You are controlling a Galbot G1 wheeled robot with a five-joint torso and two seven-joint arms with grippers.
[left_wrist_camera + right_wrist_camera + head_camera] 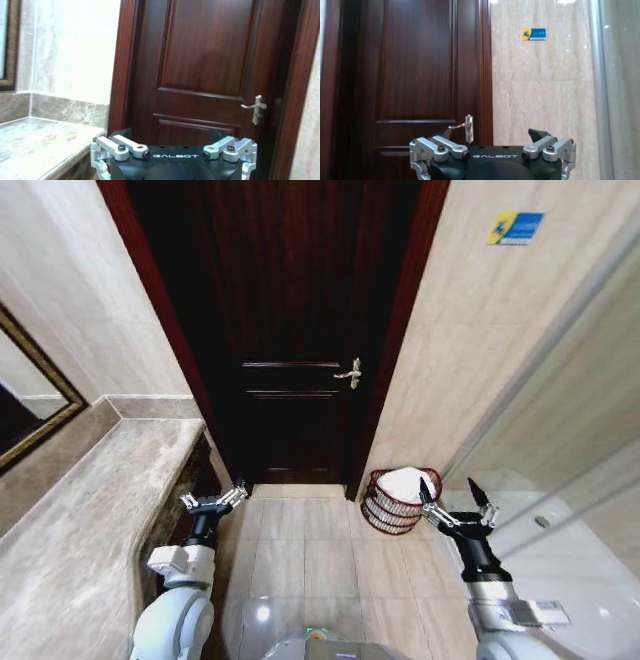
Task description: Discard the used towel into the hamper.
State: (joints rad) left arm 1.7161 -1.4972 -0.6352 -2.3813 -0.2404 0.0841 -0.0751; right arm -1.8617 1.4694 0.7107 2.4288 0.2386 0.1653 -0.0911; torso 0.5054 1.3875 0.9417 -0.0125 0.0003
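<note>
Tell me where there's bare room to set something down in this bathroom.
Free: the grey marble counter under the framed mirror, and the beige tiled floor between the dark wooden door and the arms. Crowded: the corner right of the door, where the reddish-brown woven hamper holds a white towel, beside the open right pincer.

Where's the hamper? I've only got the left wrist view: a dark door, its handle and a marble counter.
Observer: In the head view the hamper stands on the floor tiles, right of the door, against the wall.
Operator: Is the towel in it?
Observer: Something white, likely the towel, is heaped in it, rising above the rim.
Operator: Where's the right gripper?
Observer: The right gripper hangs open and empty beside the hamper, on its right.
Operator: And the left one?
Observer: The left gripper is open by the counter edge.
</note>
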